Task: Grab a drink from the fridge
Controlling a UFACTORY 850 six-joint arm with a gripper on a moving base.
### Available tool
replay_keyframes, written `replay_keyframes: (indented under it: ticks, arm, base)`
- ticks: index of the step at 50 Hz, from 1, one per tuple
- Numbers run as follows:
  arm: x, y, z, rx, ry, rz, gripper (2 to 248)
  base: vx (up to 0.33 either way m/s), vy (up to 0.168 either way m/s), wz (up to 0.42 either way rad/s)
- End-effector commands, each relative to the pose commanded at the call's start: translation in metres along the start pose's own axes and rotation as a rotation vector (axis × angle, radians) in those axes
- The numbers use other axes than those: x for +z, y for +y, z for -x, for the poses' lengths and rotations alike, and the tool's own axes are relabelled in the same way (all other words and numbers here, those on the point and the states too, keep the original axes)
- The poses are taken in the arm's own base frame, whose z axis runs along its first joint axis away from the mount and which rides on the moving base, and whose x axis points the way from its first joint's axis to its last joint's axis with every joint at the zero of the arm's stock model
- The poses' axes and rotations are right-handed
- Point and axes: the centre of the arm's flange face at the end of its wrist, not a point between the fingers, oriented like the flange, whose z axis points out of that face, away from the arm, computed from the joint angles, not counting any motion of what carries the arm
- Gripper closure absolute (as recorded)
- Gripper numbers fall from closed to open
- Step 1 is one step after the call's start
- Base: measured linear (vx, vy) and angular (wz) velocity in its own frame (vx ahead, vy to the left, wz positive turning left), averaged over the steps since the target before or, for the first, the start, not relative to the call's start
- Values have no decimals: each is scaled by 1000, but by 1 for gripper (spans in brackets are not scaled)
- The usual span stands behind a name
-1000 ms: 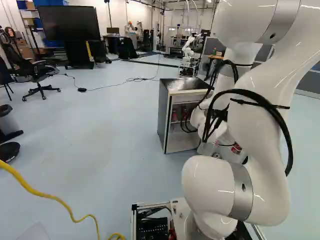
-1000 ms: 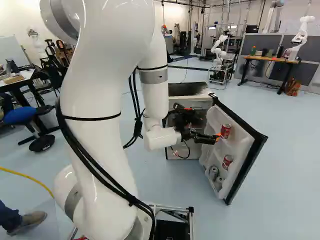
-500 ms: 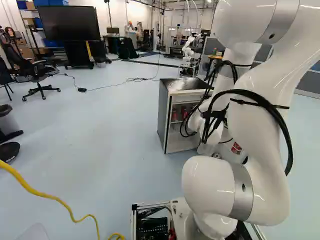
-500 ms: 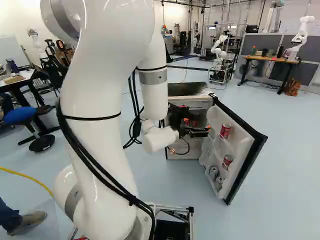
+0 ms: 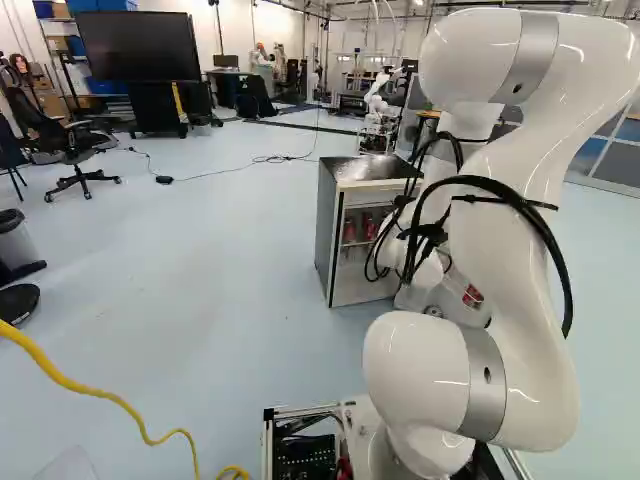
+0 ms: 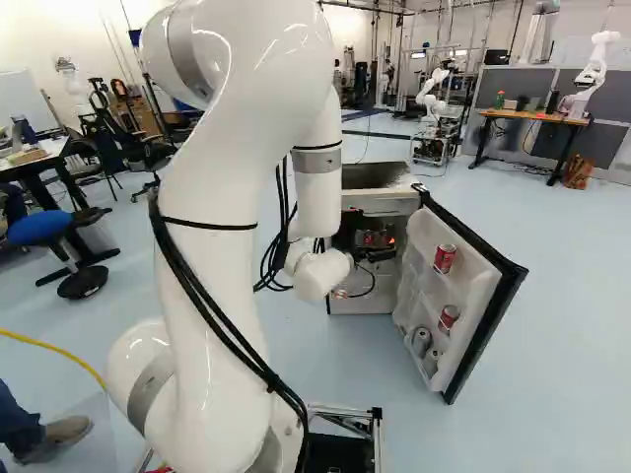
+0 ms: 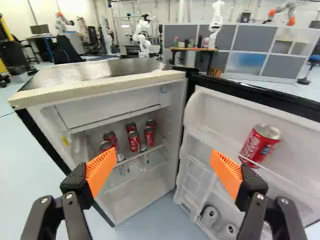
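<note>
Red cans; white door lining, black edge; orange ribbed pads; yellow cable.

- Bright, diffuse light in all three views, falling from overhead.
- Thin white glints along the arm, strongest near one o'clock in the left base view.
- Mottled glare on the fridge top.
- Soft shade inside the fridge, deepest around the rear cans; the door, at the fridge's three o'clock, is paler.
- Faint sheen on the floor.
- Rack posts lean at ten o'clock in the left base view.

Lower door cans partly hidden
</note>
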Motion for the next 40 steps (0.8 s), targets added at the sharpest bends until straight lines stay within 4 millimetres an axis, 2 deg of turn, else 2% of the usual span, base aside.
replay_keyframes:
  ticks: [24, 32, 40]
  arm:
    - [50, -4, 23, -39, -7, -203, 3]
    - [66, 1, 32, -40, -8, -217, 3]
    - [73, 2, 41, -39, -18, -218, 3]
  base:
    - [0, 0, 0]
    - [0, 0, 0]
    - [0, 0, 0]
